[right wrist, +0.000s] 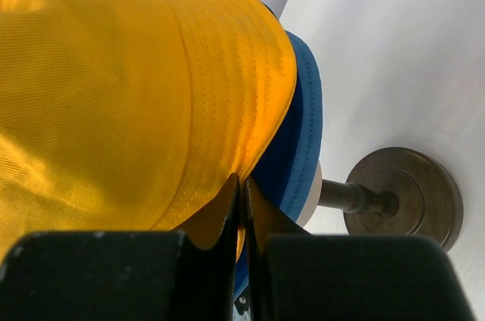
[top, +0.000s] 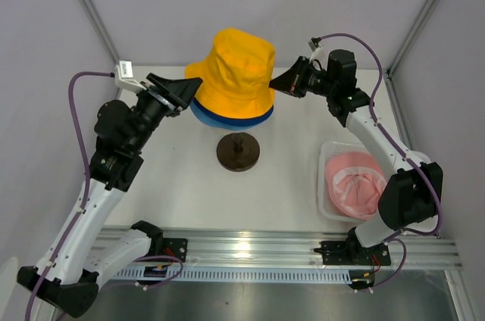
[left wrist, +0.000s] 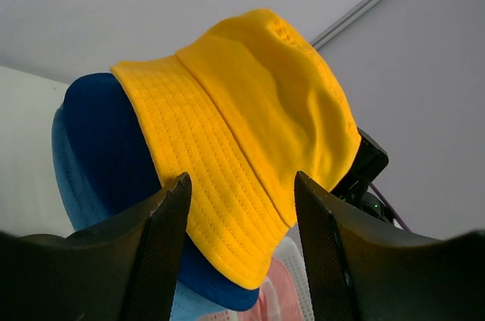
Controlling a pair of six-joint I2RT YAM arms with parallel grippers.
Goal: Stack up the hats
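The yellow hat sits on top of the dark navy hat and the light blue hat. All three are raised above the table on a stand. My right gripper is shut on the yellow hat's right brim, pinching the fabric between its fingertips. My left gripper is open at the left brim, and the yellow brim shows between its fingers. Whether they touch it I cannot tell. The pink hat lies in the basket at the right.
The white mesh basket stands at the right, near the right arm's base. Below the hats, the stand's dark round base rests on the table, with its post showing. White walls and corner posts close in the back and sides.
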